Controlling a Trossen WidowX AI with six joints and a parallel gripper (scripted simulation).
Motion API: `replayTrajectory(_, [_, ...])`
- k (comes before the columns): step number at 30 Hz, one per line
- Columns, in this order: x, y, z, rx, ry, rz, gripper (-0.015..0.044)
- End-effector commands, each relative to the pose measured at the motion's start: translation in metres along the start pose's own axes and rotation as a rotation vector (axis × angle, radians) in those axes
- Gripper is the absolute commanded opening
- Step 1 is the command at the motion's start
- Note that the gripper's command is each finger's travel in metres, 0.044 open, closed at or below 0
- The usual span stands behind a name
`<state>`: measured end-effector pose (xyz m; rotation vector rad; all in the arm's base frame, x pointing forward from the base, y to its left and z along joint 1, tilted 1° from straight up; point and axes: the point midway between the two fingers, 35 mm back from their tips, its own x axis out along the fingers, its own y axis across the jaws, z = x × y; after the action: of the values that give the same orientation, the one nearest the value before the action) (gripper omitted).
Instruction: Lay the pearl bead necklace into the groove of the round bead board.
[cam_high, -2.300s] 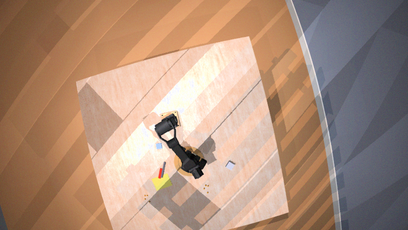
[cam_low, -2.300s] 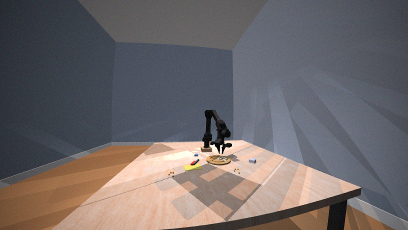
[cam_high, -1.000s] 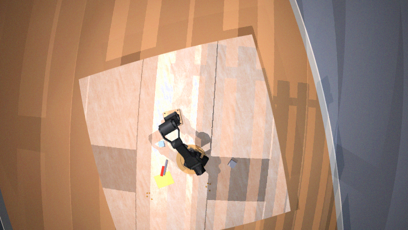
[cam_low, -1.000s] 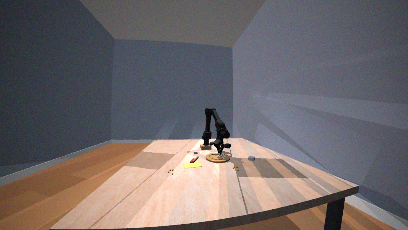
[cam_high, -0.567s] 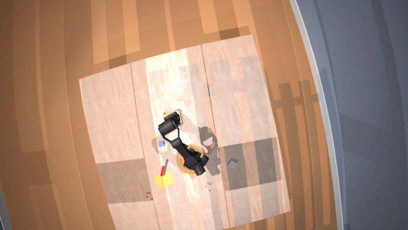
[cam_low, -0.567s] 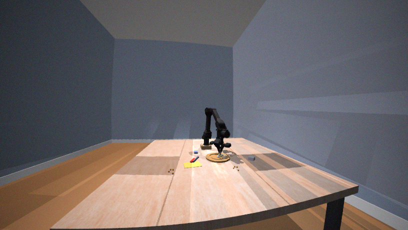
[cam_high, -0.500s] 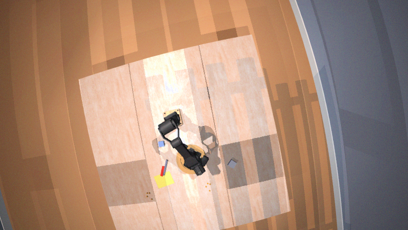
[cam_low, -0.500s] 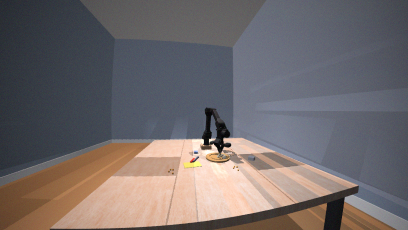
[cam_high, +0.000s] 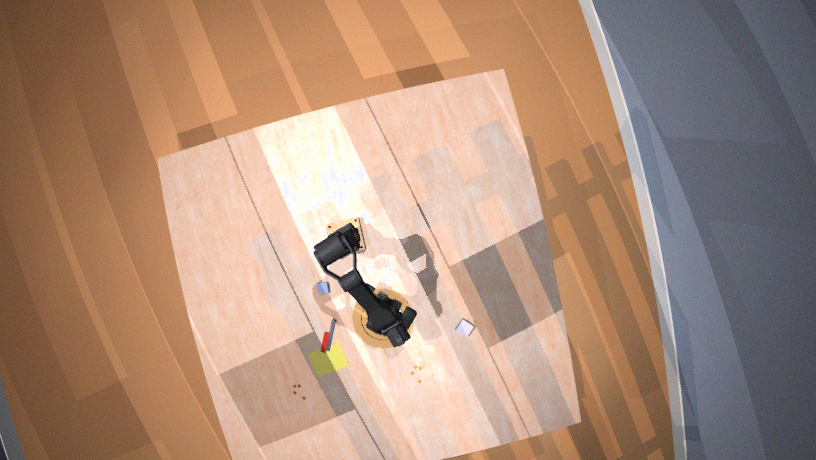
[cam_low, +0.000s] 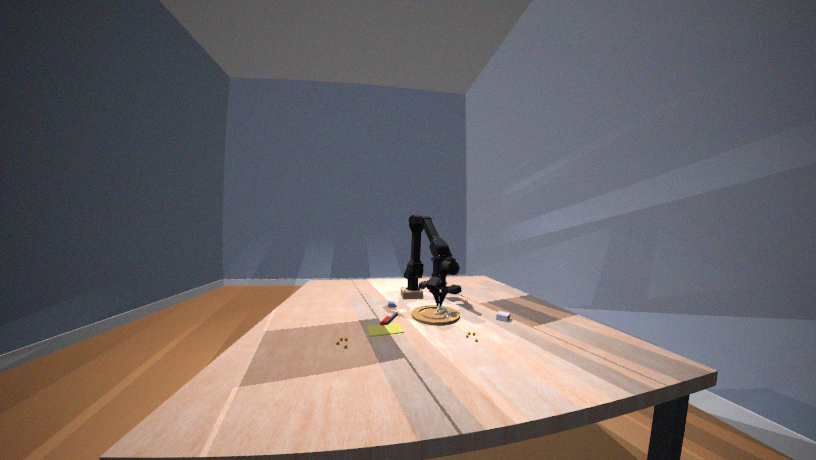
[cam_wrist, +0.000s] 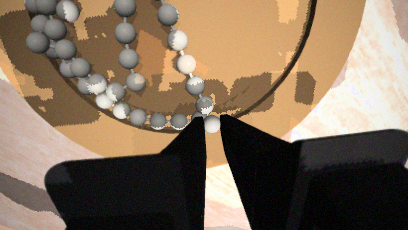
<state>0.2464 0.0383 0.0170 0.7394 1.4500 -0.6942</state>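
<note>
The round wooden bead board (cam_high: 362, 337) (cam_low: 421, 320) (cam_wrist: 250, 40) lies flat under the arm, with a thin dark ring groove. The pearl bead necklace (cam_wrist: 186, 64) lies on it: one stretch follows the groove's near-left part in the wrist view, beads bunch at the upper left, and two strands run across inside the ring. My gripper (cam_low: 439, 307) (cam_wrist: 211, 123) is down at the board's near edge, shut on one bead of the necklace, close to the groove. The right part of the groove shows no beads. In the top view the arm hides the fingertips and the necklace.
A blue block (cam_high: 323, 288) (cam_low: 391, 304) stands near the arm's base. A pale block (cam_high: 464, 327) (cam_low: 502, 316) is right of the board. A yellow square (cam_high: 338, 356) (cam_low: 385, 329) and a red and grey stick (cam_high: 325, 341) (cam_low: 385, 320) lie left. Several small gold balls lie in two groups in front.
</note>
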Motion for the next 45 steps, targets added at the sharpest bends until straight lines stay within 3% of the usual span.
replayTrajectory(1, [0.0057,-0.0017,-0.0005,0.004,0.0,-0.006,0.0])
replayTrajectory(3, [0.0059,-0.0017,-0.0005,0.004,0.0,-0.006,0.0])
replayTrajectory(20, [0.0007,-0.0014,-0.0004,0.001,0.0,-0.006,0.044])
replayTrajectory(45, [-0.0024,-0.0014,-0.0004,0.004,0.0,-0.006,0.044])
